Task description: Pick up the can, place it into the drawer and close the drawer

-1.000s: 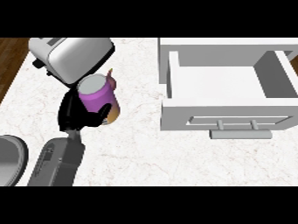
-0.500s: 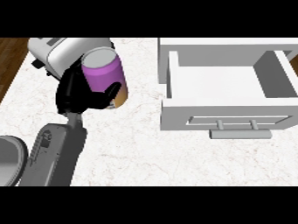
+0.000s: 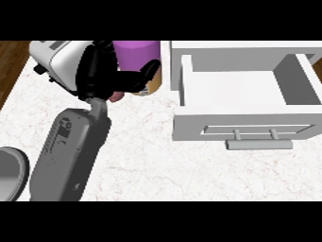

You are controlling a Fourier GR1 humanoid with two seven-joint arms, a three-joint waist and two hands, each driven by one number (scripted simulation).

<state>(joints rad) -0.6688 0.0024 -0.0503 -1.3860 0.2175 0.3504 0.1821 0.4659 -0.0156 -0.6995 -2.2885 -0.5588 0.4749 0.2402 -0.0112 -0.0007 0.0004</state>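
The left hand (image 3: 104, 75) curls round the purple can (image 3: 139, 59). A toaster (image 3: 62, 64) lies behind the hand; the open drawer (image 3: 250, 120) sits to its right.

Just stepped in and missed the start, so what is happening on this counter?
The robot's left hand is curled around a purple-topped can, holding it up in front of a toaster, left of the open drawer. The drawer holds nothing visible and the can is not yet over it. The right hand is out of view.
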